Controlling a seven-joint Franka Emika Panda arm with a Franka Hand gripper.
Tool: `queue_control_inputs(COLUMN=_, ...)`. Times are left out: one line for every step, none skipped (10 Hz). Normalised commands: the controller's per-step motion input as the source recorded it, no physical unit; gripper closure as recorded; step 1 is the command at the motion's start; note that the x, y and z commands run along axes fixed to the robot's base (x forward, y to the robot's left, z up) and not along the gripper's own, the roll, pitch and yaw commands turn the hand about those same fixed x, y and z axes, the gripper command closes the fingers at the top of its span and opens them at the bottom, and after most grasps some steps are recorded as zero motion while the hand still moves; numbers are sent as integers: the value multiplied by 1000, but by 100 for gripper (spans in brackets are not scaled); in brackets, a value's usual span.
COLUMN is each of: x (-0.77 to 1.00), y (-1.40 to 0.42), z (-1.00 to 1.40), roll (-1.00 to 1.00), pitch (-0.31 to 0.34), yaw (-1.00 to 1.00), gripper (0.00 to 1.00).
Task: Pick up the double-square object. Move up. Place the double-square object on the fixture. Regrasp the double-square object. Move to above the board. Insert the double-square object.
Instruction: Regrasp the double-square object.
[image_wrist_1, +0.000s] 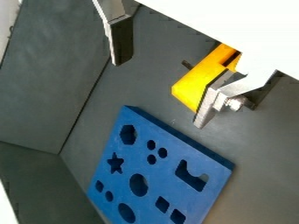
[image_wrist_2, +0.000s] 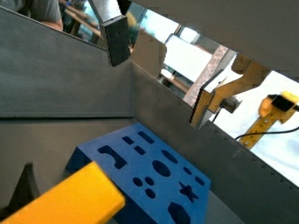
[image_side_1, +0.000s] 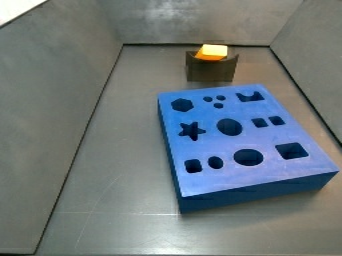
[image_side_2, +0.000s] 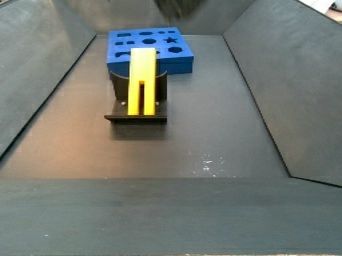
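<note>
The double-square object lies lengthwise in the notch of the dark fixture, yellow with an orange end facing a side camera. The fixture stands just beyond the blue board. My gripper hangs open above the floor; in both wrist views nothing sits between its fingers. The yellow block shows below, close to one finger, apart from it. In a wrist view the gripper is wide open too, with the block near the camera. Neither side view shows the gripper.
The board with its star, round, square and hexagon holes lies flat behind the fixture, also seen as the board and the board in the wrist views. Grey sloping walls enclose the dark floor on all sides.
</note>
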Motion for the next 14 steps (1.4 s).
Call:
queue_control_inputs(x=40, y=-504, z=289, roll=1000, pitch=70, yaw=18, gripper=0)
queue_control_inputs(x=4, y=-283, z=89, roll=1000, pitch=66, yaw=17, gripper=0)
queue_control_inputs(x=-9, y=-122, z=46, roll=1000, pitch=64, yaw=16, gripper=0)
queue_control_inputs(x=-22, y=-61, z=52, roll=1000, pitch=63, yaw=16, gripper=0)
queue_control_inputs(x=-25, y=-45, z=32, roll=1000, pitch=59, yaw=16, gripper=0)
queue_control_inputs(x=-19, y=-41, z=13, roll=1000, pitch=56, yaw=16, gripper=0)
queue_control_inputs(x=-21, y=-29, z=18, roll=1000, pitch=53, yaw=16, gripper=0)
queue_control_inputs(x=-21, y=-27, z=17, roll=1000, pitch=51, yaw=16, gripper=0)
queue_control_inputs(x=-9, y=-22, z=15, roll=1000, pitch=46, yaw=17, gripper=0)
queue_control_inputs(x=-5, y=-22, z=11, roll=1000, pitch=45, yaw=18, gripper=0)
queue_control_inputs(x=5, y=-18, z=9, roll=1000, pitch=43, yaw=19, gripper=0)
queue_control_inputs(x=8, y=-19, z=9, roll=1000, pitch=42, yaw=21, gripper=0)
queue_control_inputs(x=12, y=-19, z=11, roll=1000, pitch=45, yaw=23, gripper=0)
queue_control_inputs(x=11, y=-17, z=9, roll=1000, pitch=51, yaw=25, gripper=0)
